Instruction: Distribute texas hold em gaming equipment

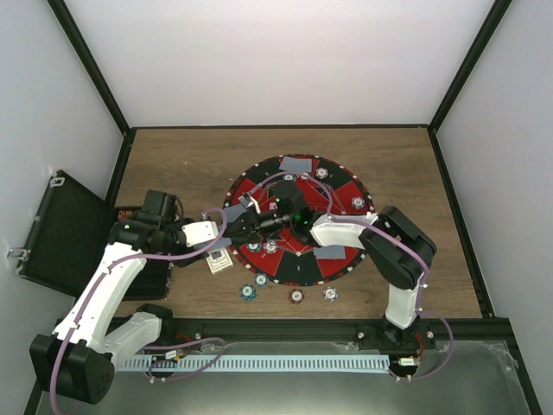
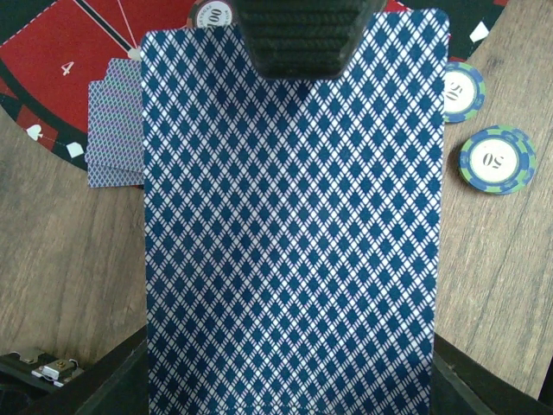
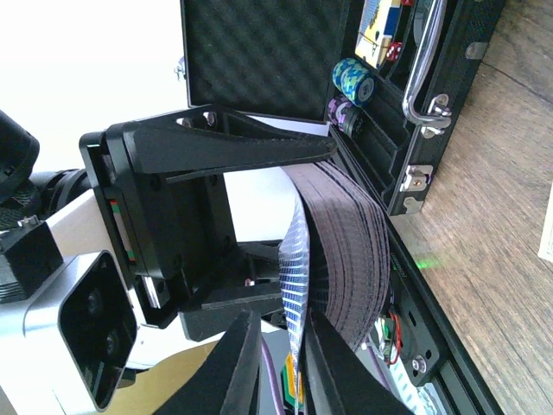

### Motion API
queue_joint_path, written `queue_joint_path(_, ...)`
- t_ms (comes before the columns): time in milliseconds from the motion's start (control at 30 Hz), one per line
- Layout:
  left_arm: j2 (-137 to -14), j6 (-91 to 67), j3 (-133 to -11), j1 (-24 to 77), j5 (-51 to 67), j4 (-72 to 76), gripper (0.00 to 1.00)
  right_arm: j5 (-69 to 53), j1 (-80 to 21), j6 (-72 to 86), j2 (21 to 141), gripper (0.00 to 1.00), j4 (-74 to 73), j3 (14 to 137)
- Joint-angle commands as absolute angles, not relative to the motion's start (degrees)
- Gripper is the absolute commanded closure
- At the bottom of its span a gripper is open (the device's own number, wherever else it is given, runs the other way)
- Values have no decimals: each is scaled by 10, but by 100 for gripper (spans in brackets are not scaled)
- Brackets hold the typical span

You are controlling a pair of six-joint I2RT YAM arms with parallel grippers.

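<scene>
Above the mat [image 1: 298, 271], arms meeting, left jaws clamping deck [image 3: 350, 251], right jaws pinching one card [image 3: 295, 268]

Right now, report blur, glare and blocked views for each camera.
Left wrist: the pinched card fills most of the frame, sharp, hiding much of the table. Right wrist: background blown out white, own fingers soft, case sharp. Top external: even light, soft shadows, no glare.

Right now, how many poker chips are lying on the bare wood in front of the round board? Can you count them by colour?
Blue chips: 2
Red chips: 1
Pale grey chips: 1
Total: 4
</scene>
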State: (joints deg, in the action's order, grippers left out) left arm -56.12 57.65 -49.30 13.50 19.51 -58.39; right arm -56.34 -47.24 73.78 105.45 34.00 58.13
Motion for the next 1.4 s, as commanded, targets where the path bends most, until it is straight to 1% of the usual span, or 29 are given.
queue_joint_path(0,-556,585,-494,132,199,-572,76,-577,-481,722,1047,87,328,600)
queue_joint_path(133,-556,585,-495,132,196,-574,76,-573,-478,710,1043,99,306,606)
queue_joint_path(300,-554,586,-497,132,195,-575,76,-579,-454,695,1019,99,280,607)
queue_joint_path(400,-554,586,-497,132,194,-577,76,-584,-430,658,994,99,231,608)
queue_joint_path(533,-555,587,-497,132,191,-578,76,-571,-382,547,957,99,71,630)
queue_joint_path(667,-555,587,-492,132,188,-577,76,-547,-325,442,930,99,-48,646)
queue_joint_path(733,-555,587,-491,133,189,-575,76,-487,-308,368,930,99,-137,679)
queue_joint_path(800,-554,586,-490,132,191,-574,76,-392,-307,298,939,99,-213,716)
queue_joint_path(867,-556,584,-490,132,191,-574,76,-273,-309,252,951,99,-253,738)
queue_joint_path(967,-558,581,-492,133,189,-576,76,-111,-325,191,969,99,-271,761)
queue_joint_path(1100,-556,581,-490,132,187,-577,76,158,-389,66,987,99,-225,754)
queue_joint_path(1200,-555,579,-490,132,187,-577,76,340,-444,-64,1011,99,-134,717)
queue_joint_path(1267,-555,580,-490,132,186,-577,76,407,-467,-142,1026,99,-77,697)
queue_joint_path(1367,-554,579,-490,132,185,-577,76,444,-486,-257,1026,99,47,640)
